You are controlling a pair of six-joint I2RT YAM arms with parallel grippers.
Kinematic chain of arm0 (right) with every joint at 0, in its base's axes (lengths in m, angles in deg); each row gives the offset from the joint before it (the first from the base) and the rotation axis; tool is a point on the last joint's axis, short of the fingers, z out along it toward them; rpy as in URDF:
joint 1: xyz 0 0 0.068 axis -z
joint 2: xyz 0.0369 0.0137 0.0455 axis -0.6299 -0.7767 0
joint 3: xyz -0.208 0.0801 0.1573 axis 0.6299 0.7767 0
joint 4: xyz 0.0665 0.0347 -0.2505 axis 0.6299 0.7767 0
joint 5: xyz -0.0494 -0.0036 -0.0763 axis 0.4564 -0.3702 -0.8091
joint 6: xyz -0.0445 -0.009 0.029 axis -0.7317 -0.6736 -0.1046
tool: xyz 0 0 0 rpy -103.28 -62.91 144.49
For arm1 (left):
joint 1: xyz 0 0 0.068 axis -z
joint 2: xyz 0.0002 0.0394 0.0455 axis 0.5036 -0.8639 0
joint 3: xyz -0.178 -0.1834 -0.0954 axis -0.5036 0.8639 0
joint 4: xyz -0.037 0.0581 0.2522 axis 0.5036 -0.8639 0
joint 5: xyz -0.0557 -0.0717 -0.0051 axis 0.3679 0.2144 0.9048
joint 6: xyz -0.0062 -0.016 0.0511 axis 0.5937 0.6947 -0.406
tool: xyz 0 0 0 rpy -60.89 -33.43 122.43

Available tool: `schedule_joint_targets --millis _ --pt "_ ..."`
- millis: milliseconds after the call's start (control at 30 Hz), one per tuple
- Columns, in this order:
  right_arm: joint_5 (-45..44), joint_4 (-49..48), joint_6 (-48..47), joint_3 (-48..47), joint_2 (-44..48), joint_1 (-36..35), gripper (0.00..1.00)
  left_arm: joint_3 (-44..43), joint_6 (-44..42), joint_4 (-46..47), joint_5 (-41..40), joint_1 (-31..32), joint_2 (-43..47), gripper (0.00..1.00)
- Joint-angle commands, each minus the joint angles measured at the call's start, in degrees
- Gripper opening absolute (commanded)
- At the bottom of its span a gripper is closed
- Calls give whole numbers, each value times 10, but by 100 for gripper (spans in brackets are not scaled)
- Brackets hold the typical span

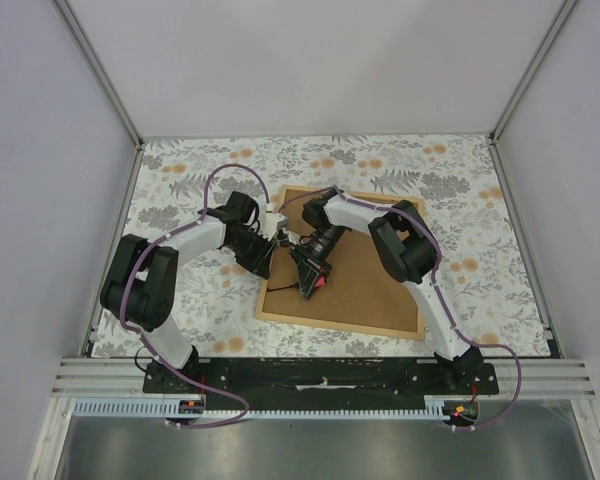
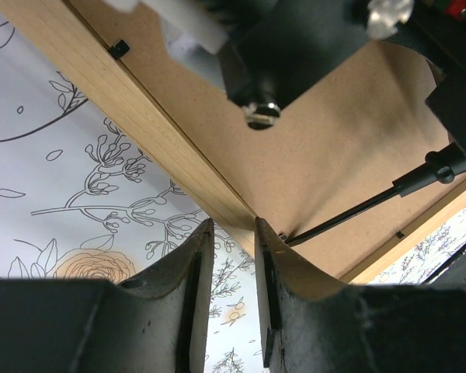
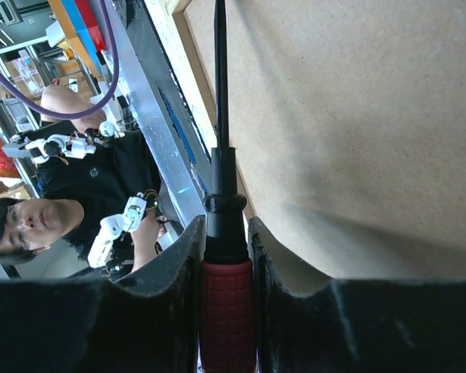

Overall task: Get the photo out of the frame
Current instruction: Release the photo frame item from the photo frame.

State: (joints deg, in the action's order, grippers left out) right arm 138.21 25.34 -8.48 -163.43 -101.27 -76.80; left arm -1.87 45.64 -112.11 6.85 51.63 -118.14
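On the floral table, the frame lay face down, brown backing up, slightly skewed. Right end effector was clamped on a red-handled screwdriver, shaft low over the backing, tip at the inner edge of the frame's left rail. Left end effector sat at that rail, fingers a slim gap apart, tips at the wood. Couldn't tell if they pinched it. Photo not visible from this side.
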Motion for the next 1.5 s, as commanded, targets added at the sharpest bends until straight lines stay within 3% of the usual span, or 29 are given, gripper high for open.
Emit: schedule_joint_targets --millis 0,267,1467 --pt "-7 4 3 -16 5 2 0 2 -18 8 6 3 -2 33" --pt "-17 -6 -1 26 60 30 0 1 -17 9 -1 3 -3 29" --pt "-4 -6 10 -24 -4 11 0 3 -18 8 11 4 0 28"
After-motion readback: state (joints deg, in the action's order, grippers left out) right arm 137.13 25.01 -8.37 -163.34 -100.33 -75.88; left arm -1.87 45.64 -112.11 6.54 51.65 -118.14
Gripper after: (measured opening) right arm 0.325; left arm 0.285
